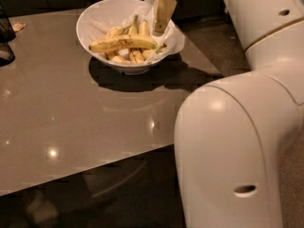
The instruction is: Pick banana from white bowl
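The white bowl (pixel 97 14) stands at the far side of the grey table, lined with crumpled white paper (pixel 176 38). The banana (pixel 122 43), long, yellow and speckled, lies across the bowl on top of several shorter bananas (pixel 137 56). My gripper (pixel 159 28) hangs from the top of the view, pointing down over the bowl's right side. It sits just above and to the right of the banana's right end and holds nothing that I can see.
My white arm (pixel 237 127) fills the right foreground and hides the table's right corner. A dark object (pixel 4 37) stands at the left edge with a small scrap (pixel 18 26) beside it. The table's front edge (pixel 95 167) runs across the lower view.
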Tool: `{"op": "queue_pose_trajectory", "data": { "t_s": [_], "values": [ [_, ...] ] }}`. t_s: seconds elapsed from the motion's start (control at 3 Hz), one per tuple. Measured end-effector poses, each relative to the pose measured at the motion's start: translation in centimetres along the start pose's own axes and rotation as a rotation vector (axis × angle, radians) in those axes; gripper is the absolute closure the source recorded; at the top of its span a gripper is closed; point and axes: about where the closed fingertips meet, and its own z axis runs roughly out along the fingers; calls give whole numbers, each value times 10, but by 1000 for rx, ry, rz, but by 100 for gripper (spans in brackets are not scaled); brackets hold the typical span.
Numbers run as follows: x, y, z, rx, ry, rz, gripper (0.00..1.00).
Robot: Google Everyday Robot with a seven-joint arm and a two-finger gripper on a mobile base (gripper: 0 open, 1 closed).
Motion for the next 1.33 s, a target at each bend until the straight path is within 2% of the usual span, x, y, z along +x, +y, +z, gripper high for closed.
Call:
{"op": "queue_pose_trajectory", "data": {
  "t_s": [0.67,1.33],
  "values": [
    [-5,-16,26,-12,-24,15,30],
    [-8,-20,58,-51,-31,17,32]
  ]
}}
